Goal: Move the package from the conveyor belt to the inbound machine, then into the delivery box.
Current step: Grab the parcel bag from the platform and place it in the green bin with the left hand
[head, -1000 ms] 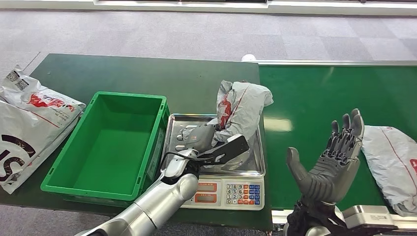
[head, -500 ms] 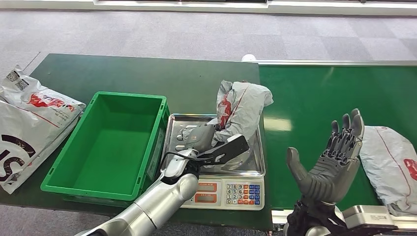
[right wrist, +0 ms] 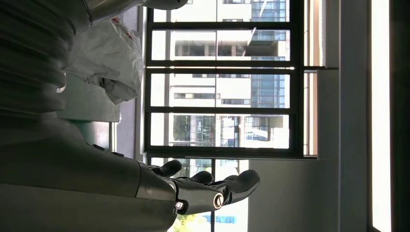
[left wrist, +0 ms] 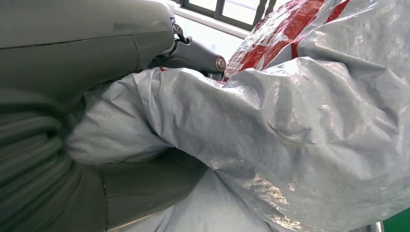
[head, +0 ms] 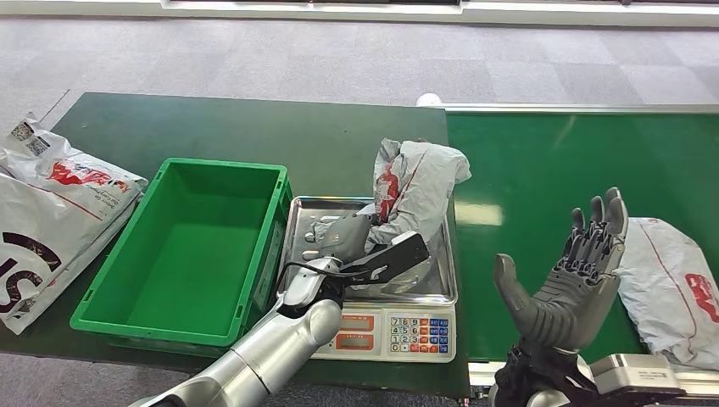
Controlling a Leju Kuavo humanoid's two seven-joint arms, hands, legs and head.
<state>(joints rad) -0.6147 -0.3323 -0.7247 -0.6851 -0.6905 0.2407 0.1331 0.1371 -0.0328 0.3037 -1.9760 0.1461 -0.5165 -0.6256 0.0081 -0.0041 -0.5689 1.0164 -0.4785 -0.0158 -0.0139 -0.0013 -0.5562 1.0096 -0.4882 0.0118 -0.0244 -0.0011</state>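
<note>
Two hands: one over the scale, one to the right of it, seen from the head view.
Far left: a pile of large grey mail bags [head: 51, 216] with red and black print lies on the left end of the dark green table [head: 254, 127], hanging partly over its edge.
Bin: a bright green plastic bin [head: 191, 250] stands just right of the bags, its right wall touching the scale.
Scale: a steel weighing tray [head: 297, 222] sits over a keypad [head: 415, 333] and two red displays.
Left hand: the left hand [head: 339, 233] reaches over the tray, its fingers [left wrist: 145, 43] wrapped round the lower end of the package.
Package: a crumpled grey package [head: 415, 182] with red print stands upright at the back right of the tray, its top leaning over the tray's far rim.
Belt: a brighter green conveyor belt [head: 551, 161] runs right of the table.
Right hand: the right hand [head: 572, 280] is raised above the near edge of the belt, palm turned toward the scale, fingers [right wrist: 232, 186] straight and spread, holding nothing.
Far right: a second grey parcel [head: 674, 288] with red marks lies flat on the belt, just beside the right hand.
</note>
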